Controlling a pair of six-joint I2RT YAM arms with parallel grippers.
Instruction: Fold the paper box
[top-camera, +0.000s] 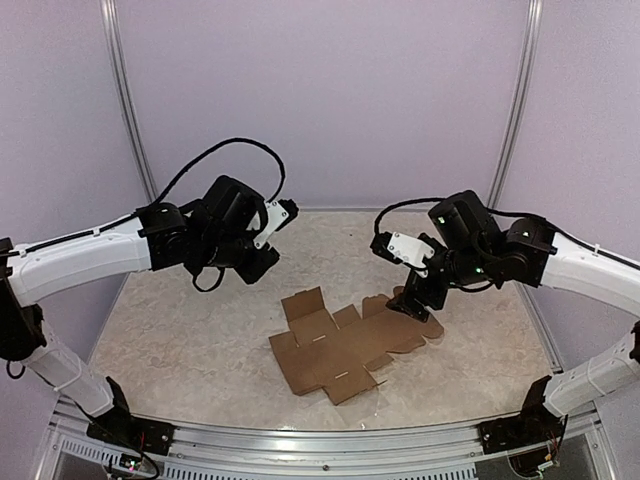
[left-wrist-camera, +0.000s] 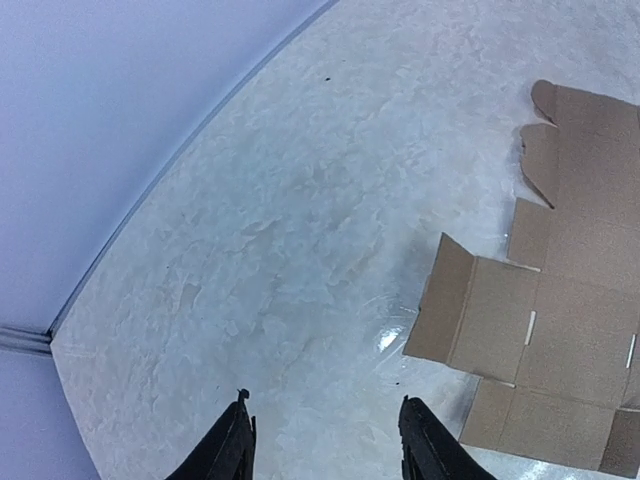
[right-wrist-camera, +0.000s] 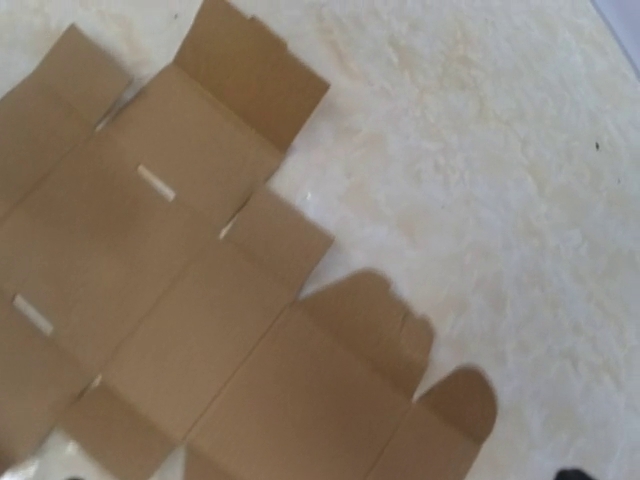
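Two grippers are mine. My left gripper (left-wrist-camera: 322, 410) hangs over the table (top-camera: 180, 330), left of centre in the top view, jaws apart and empty. The paper box (top-camera: 340, 345) lies flat and unfolded at lower centre. My right gripper (top-camera: 412, 303) is high above the box; its jaws are open.

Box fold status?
Done: nothing. The box lies flat, with no flap raised. In hand: nothing. The left gripper is open over the table; the right gripper is high above the box. Left: every fold.
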